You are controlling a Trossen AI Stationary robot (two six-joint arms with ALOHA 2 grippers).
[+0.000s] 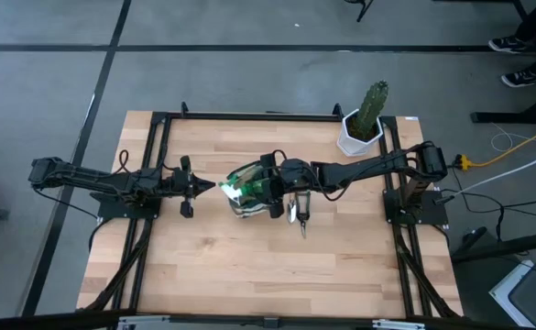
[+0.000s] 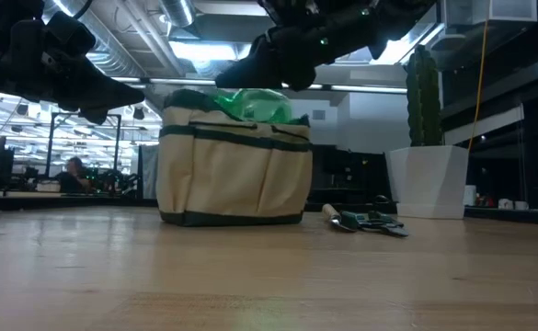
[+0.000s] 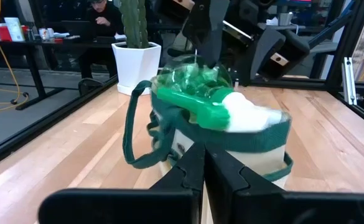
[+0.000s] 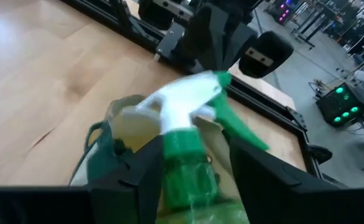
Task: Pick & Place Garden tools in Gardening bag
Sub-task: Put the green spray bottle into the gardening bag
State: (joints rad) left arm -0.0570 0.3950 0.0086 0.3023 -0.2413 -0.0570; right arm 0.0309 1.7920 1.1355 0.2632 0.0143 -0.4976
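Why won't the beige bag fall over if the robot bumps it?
The gardening bag probably stays up: its base looks wide and flat on the table. Being fabric, its sides likely squash rather than tip. It may slide, though, even with the green spray bottle inside weighing it down.

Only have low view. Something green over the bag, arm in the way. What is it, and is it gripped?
Observer: A green spray bottle with a white trigger head. The right gripper is open and has let go of it; the bottle rests in the bag.
Operator: Left arm?
Observer: The left gripper is shut and empty, hovering beside the bag on the side away from the right arm.
Operator: Tool on the table, clear of the bag?
Observer: From above, the tool lies apart from the bag, just beside the right arm's wrist.
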